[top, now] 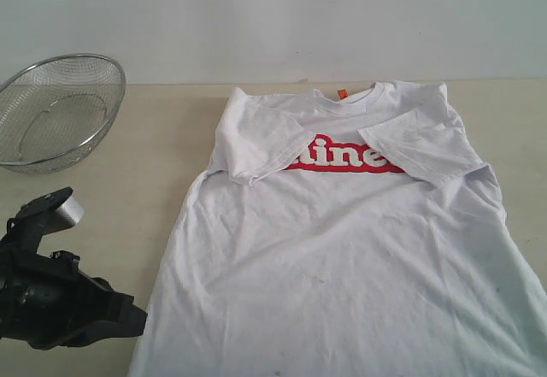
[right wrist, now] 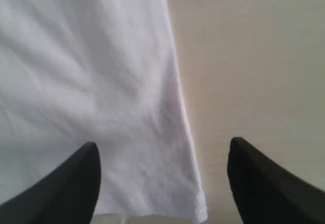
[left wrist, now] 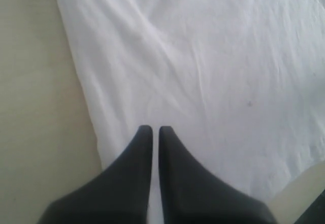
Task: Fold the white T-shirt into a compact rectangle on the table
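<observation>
Cotton, white and thin: the T-shirt (top: 342,249) lies face up and flat on the table (top: 162,138), hem nearest me, collar farthest.

Left gripper (left wrist: 152,128): over the shirt's near hem, just in from the side edge. Jaws nearly together, only a thin slit between them. No cloth pinched that I can see.

Right gripper (right wrist: 163,142): at the shirt's opposite near corner, jaws wide apart and straddling the side edge, one finger over cloth and one over bare table. Holding nothing.

Handling, my read: light, limp, no stiffness at all. It will sag and crease wherever it isn't supported. It grips well between pads but drags on the wood grain and bunches if pulled from one point. Take the two near hem corners together, pinch through both layers, and lift evenly so the body stays square.

Mid-shirt: soft wrinkles and a few faint grey marks, otherwise flat.

Further up: both sleeves (top: 256,142) lie turned in over the chest, covering the ends of the red lettering (top: 342,156). Orange tag (top: 341,94) at the collar.

Beyond the shirt's far corner, on the left gripper's side: a wire basket (top: 60,112), well apart from the cloth and no obstacle to a fold.
</observation>
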Available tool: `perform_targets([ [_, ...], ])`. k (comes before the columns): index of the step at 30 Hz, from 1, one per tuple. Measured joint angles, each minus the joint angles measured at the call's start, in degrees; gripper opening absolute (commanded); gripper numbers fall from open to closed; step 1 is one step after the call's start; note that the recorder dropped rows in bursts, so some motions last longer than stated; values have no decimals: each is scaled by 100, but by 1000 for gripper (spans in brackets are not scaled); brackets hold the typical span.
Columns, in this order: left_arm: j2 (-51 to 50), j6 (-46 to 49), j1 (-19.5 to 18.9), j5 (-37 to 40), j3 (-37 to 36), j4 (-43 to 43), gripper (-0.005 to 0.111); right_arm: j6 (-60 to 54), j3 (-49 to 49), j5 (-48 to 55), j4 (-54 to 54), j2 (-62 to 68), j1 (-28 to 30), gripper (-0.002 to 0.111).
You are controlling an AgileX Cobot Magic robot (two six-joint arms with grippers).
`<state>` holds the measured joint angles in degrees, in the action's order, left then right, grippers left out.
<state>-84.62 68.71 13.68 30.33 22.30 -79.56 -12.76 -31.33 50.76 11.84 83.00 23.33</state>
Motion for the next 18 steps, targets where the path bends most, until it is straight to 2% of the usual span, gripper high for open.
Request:
perform_targets([
  [18, 0, 33, 0, 0, 0, 0, 5, 279, -12, -160, 3, 860, 0, 61],
])
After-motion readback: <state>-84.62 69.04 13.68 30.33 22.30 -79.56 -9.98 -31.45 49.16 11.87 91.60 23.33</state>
